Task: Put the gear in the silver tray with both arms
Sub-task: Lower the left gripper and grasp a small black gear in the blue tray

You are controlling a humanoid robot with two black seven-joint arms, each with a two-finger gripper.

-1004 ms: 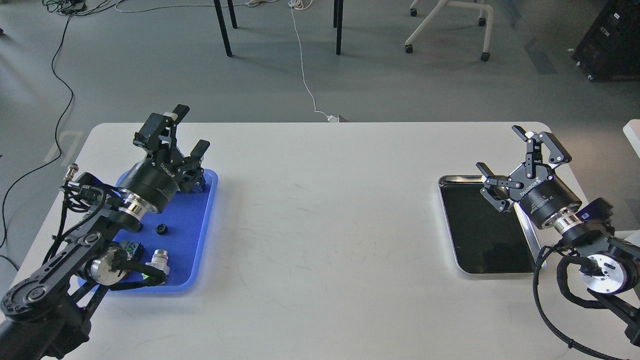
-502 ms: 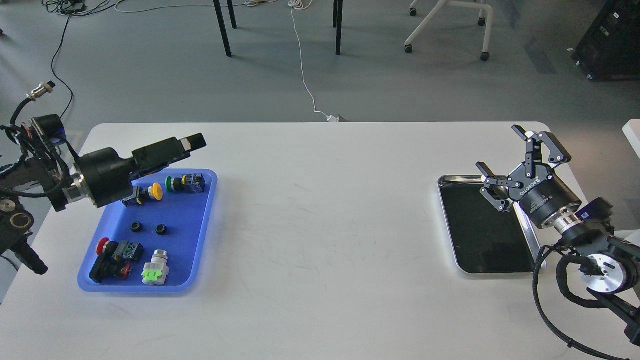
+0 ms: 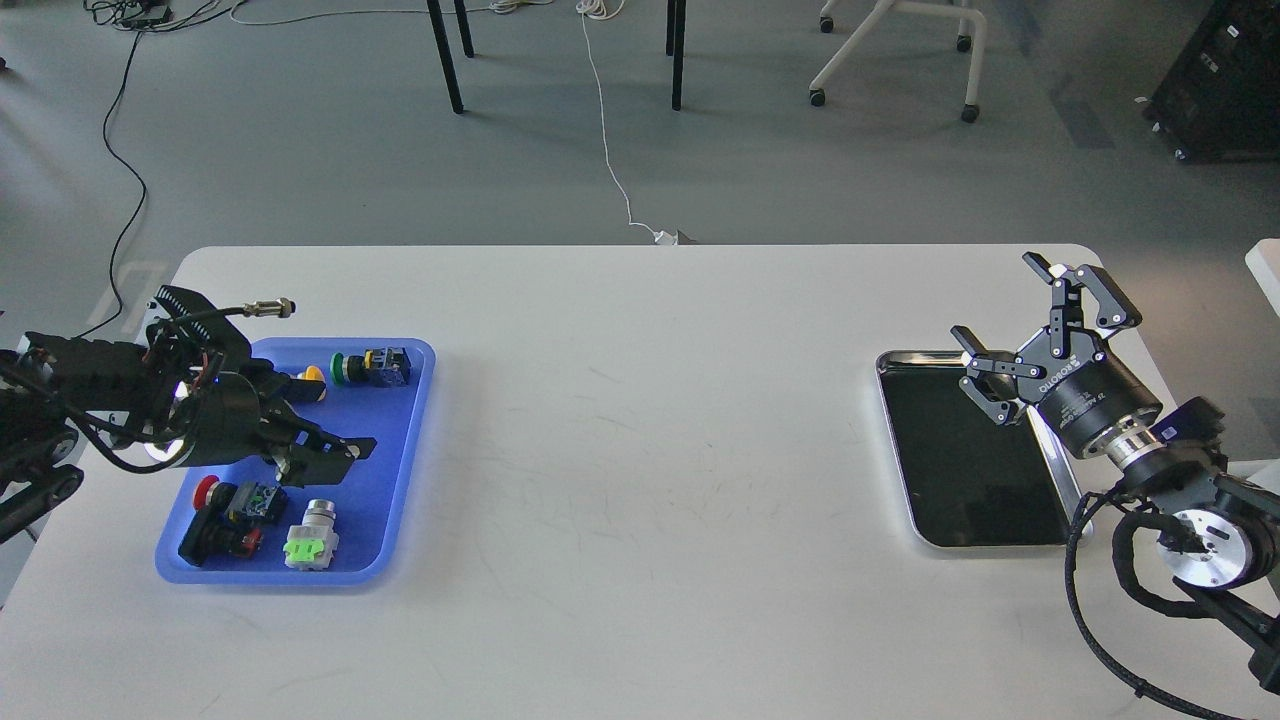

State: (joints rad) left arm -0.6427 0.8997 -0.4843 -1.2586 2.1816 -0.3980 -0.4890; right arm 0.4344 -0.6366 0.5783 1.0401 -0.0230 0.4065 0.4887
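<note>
On the near left, the left arm has changed most. Half a second ago it was stretched high over the far edge of the blue tray point(image 3: 400, 500); now it lies lower across the middle of this tray, and the left tool point(image 3: 330, 452) points to the right, still well above the tray floor. It covers the place where two small black ring-shaped parts, probably the gears, lay before, so I cannot see them now. The two fingers are dark and seen from the side; I cannot tell how far they are apart or whether they hold something. My judgement is that the arm is going down to pick one gear, so the task is only at its beginning.

Just in front of the left tool, the grey part with a green piece point(image 3: 310, 535) and the red button point(image 3: 206, 489) with its black block lie in the near end of the blue tray. Behind the arm, the green button point(image 3: 342, 366) and a yellow one point(image 3: 312, 376) lie at the far end.

On the right, nothing has moved. The right tool point(image 3: 1035, 325) is wide open and empty, and hangs over the far right corner of the silver tray point(image 3: 905, 480).

The silver tray lies on the white counter point(image 3: 640, 430), well apart from the blue one. It is rectangular with rounded corners, a bright raised rim and a dark shining bottom. No gear is inside it yet.
</note>
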